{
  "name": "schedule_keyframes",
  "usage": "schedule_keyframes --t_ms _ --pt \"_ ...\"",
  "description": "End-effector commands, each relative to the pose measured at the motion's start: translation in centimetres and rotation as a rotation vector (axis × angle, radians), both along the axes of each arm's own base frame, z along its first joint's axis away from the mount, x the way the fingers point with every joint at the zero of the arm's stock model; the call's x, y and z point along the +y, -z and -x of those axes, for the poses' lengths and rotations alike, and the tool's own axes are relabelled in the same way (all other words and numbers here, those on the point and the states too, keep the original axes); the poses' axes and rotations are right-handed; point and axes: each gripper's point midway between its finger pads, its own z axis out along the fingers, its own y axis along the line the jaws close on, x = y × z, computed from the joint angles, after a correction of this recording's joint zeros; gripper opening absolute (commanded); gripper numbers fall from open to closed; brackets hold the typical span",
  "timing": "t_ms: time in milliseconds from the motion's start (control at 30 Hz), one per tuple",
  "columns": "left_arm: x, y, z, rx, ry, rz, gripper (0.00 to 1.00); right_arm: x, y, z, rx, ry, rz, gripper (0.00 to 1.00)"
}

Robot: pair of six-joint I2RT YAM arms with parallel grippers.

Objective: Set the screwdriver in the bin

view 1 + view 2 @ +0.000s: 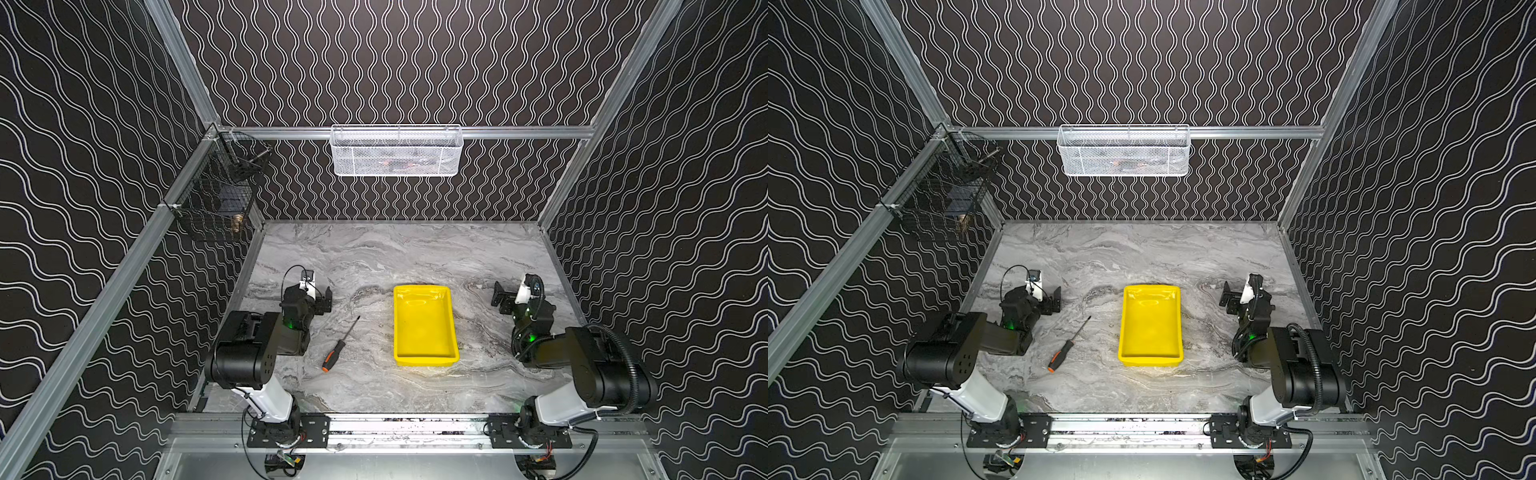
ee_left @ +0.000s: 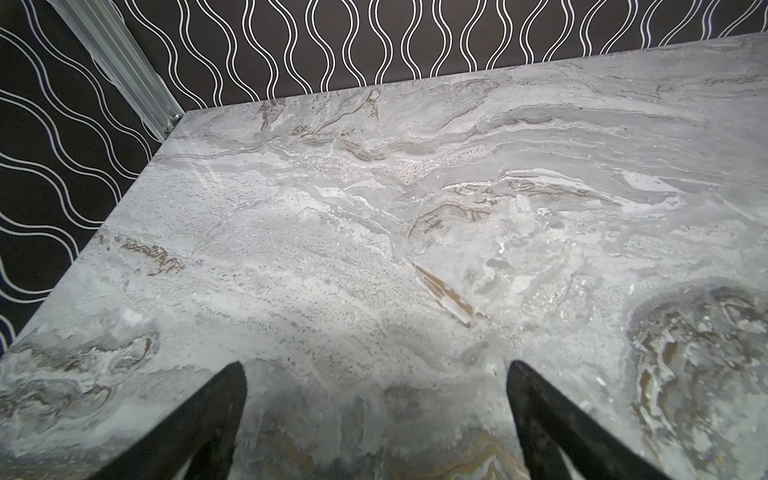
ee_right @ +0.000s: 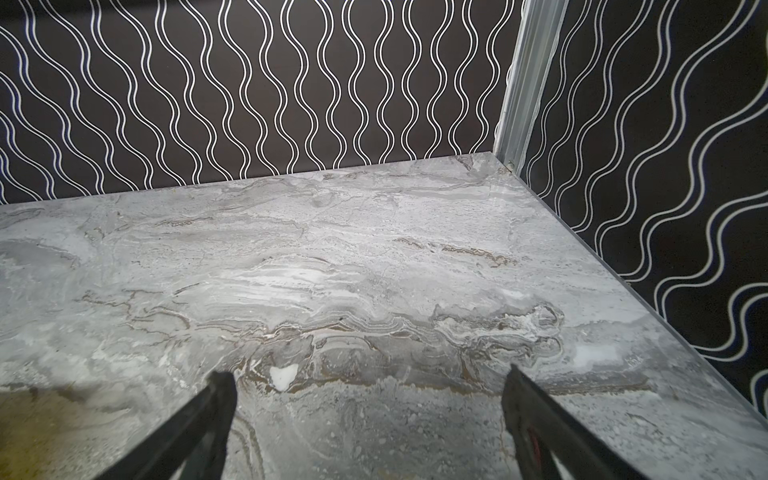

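Observation:
The screwdriver (image 1: 340, 345) (image 1: 1068, 346), black and orange handle nearest the front and thin shaft pointing back-right, lies flat on the marble table left of centre. To its right stands the bin (image 1: 424, 325) (image 1: 1150, 325), a yellow tray with nothing in it. My left gripper (image 1: 323, 300) (image 1: 1054, 300) rests low, behind and left of the screwdriver, jaws wide apart over bare marble (image 2: 374, 365). My right gripper (image 1: 502, 300) (image 1: 1230, 300) sits right of the bin, open too, with only tabletop between its fingers (image 3: 368, 376). Neither wrist view shows the screwdriver or bin.
A white mesh basket (image 1: 397, 150) (image 1: 1124, 150) hangs on the back wall rail. A black wire basket (image 1: 216, 199) (image 1: 946, 195) hangs at the left wall's back corner. Patterned walls enclose the table on three sides; the arm bases sit on the front rail.

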Motion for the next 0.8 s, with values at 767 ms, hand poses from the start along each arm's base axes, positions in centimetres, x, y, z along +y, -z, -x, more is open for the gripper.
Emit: schedule_keyframes --t_ms 767 --pt "2.5 -2.4 0.0 -0.037 -0.151 -0.011 0.99 -0.1 -0.8 -0.2 -0.029 0.005 -0.007 0.99"
